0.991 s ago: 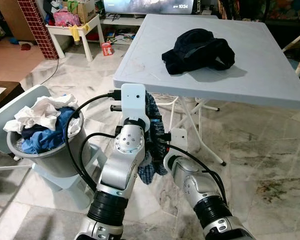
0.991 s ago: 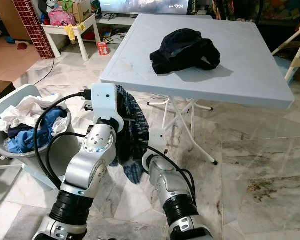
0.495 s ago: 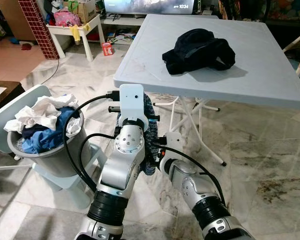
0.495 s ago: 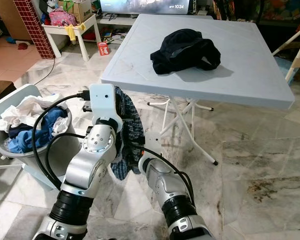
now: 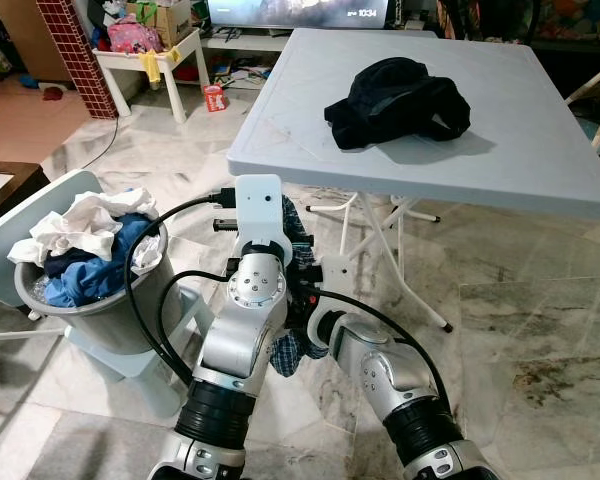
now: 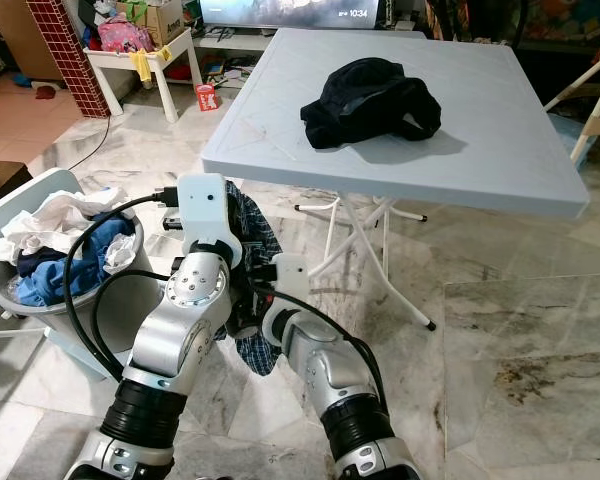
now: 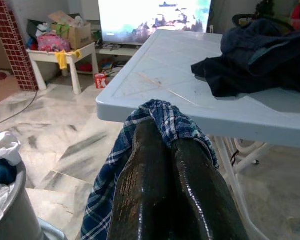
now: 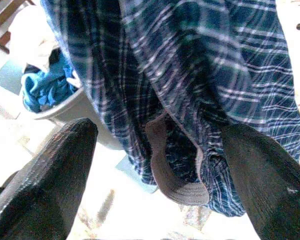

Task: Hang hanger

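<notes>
A blue plaid garment (image 7: 162,120) hangs from my left gripper (image 7: 162,132), whose two black fingers are pressed together with the cloth draped over their tips. In the head views the garment (image 6: 252,225) dangles in front of the table's near edge, behind my left wrist. My right gripper (image 8: 157,165) is open just below and beside the hanging cloth, its fingers (image 8: 50,175) spread wide with the garment's lower folds (image 8: 190,100) between them but not pinched. No hanger is visible.
A grey-blue folding table (image 5: 480,170) stands ahead with a dark garment (image 5: 400,100) on it. A laundry basket (image 5: 110,310) full of clothes sits at my left. A small white table (image 5: 145,55) and a TV stand are at the back. Marble floor lies to the right.
My right arm has swung left and up toward the hanging plaid garment. The left gripper has dropped slightly, and the cloth now bunches lower between the two arms.
</notes>
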Robot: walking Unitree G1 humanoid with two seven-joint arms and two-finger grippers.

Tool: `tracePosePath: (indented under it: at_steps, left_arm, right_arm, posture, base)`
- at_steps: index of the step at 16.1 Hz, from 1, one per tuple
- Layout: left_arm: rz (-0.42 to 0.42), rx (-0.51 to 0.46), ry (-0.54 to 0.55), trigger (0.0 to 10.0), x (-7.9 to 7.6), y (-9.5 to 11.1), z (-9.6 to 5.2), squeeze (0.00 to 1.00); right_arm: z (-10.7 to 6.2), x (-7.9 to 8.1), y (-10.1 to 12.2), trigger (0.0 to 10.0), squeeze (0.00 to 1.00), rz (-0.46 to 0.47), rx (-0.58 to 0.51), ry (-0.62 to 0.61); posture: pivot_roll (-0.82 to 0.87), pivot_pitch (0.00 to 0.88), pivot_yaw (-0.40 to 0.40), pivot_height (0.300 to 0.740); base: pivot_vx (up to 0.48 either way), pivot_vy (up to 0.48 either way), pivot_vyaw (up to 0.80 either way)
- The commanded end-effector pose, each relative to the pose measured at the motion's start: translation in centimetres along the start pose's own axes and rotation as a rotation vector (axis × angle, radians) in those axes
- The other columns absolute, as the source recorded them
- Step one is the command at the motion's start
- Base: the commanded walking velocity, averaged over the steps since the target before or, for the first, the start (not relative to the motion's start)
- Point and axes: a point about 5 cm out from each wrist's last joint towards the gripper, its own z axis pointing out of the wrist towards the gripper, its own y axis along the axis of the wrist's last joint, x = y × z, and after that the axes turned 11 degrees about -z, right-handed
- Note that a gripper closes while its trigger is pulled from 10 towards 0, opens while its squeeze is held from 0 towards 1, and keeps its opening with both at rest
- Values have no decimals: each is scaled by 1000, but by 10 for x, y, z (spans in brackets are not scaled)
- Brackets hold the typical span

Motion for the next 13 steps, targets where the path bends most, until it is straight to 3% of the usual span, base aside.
tracePosePath:
  at_steps: [1, 4, 7, 8, 9, 13]
  left_arm:
    - [-81, -85, -74, 10000, -37, 35, 3, 0]
    - [-105, -99, -86, 10000, -43, 43, 4, 0]
    - [-130, -83, -93, 10000, -49, 45, 2, 0]
    - [-169, -43, -259, 10000, -57, 45, -4, 0]
    - [-175, -43, -295, 10000, -56, 44, -7, 0]
    - [-111, -42, -332, 10000, 5, 25, -30, 0]
  right_arm:
    - [12, 46, 1, 10000, 0, 51, -13, 84]
    - [16, 58, -1, 10000, 0, 19, -1, 115]
    - [19, 57, 1, 10000, 0, -25, -54, 74]
    - [20, 48, 9, 10000, 0, -37, -109, 25]
    - [20, 43, 11, 10000, 0, -35, -118, 6]
    - [0, -21, 26, 10000, 0, -89, -225, -197]
  posture:
    - [40, 90, 48, 740]
    - [61, 89, 46, 740]
    - [71, 86, 42, 740]
    - [73, 84, 42, 740]
    - [73, 84, 42, 740]
    - [81, 79, 38, 740]
  base:
    - [0, 0, 0]
    - [0, 0, 0]
    - [0, 0, 0]
    - [0, 0, 0]
    - [0, 0, 0]
    - [0, 0, 0]
